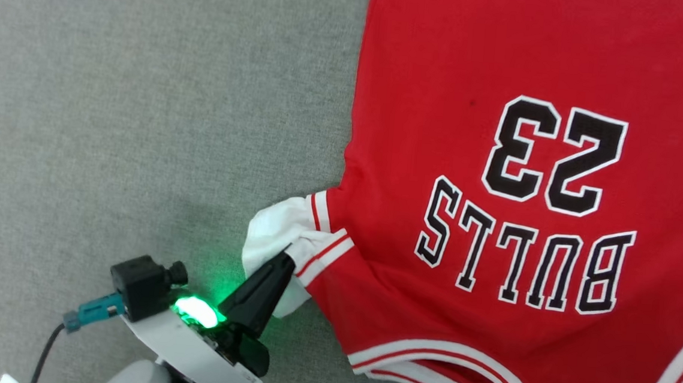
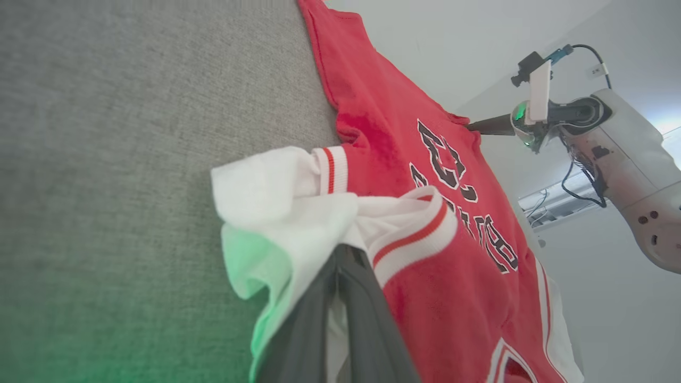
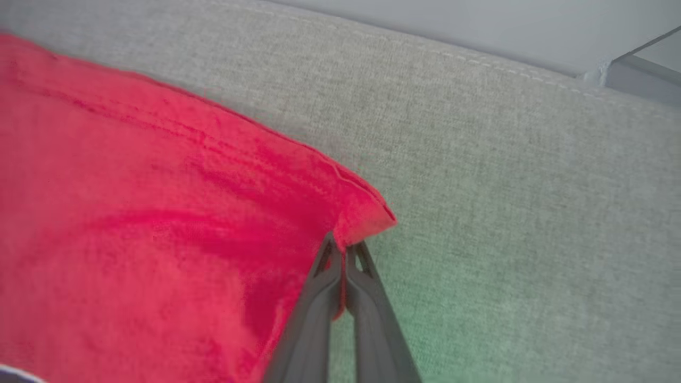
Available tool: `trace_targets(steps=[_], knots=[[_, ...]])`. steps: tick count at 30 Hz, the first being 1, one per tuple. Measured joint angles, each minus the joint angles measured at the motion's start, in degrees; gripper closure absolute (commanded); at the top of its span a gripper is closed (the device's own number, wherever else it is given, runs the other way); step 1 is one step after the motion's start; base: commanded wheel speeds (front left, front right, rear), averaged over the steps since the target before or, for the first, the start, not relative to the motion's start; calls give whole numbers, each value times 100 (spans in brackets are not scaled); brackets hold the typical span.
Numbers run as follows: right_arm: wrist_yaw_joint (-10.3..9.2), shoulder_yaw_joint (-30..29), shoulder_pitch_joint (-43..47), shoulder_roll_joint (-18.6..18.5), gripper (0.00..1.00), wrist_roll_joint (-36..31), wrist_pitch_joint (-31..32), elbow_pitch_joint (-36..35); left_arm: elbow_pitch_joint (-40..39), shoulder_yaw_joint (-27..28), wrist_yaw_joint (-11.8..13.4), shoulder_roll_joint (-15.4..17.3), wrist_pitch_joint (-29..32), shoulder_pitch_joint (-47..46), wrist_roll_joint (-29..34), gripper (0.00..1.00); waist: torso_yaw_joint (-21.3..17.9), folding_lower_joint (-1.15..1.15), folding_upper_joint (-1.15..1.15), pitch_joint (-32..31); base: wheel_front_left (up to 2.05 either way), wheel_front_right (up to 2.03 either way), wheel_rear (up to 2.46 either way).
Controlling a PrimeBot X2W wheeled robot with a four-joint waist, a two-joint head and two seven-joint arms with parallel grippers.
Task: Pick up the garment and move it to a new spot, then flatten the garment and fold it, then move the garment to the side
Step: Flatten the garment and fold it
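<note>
The garment (image 1: 494, 64), a red jersey with a black, white-outlined 23, lies spread on the grey surface with its lettering upside down in the head view. Its white sleeve (image 1: 273, 229) with red-white stripe trim bunches at the left side. My left gripper (image 1: 288, 255) is shut on that sleeve; the left wrist view shows the dark fingers (image 2: 319, 314) pinching the white cloth (image 2: 276, 202). My right gripper (image 3: 343, 247) is shut on a red hem corner of the garment (image 3: 367, 218), and in the left wrist view it (image 2: 471, 126) reaches the garment's far side.
The grey fabric surface (image 1: 142, 111) stretches wide to the left of the jersey. Its stitched far edge (image 3: 452, 53) runs across the top of the right wrist view. The pale right forearm (image 2: 633, 159) hangs beyond the garment in the left wrist view.
</note>
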Motion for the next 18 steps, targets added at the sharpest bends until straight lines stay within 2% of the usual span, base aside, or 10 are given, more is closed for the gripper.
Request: trace_targets(steps=[10, 18], knots=[[0, 645, 1827, -1094, 100, 1319, 4, -2064, 237, 127, 3, 203, -23, 213, -143, 100, -230, 0, 0, -644, 0, 0, 0], [0, 400, 3816, -1982, 100, 2084, 260, -3813, 266, 248, 11, 413, -24, 535, -241, 100, -567, 0, 0, -1148, 0, 0, 0]])
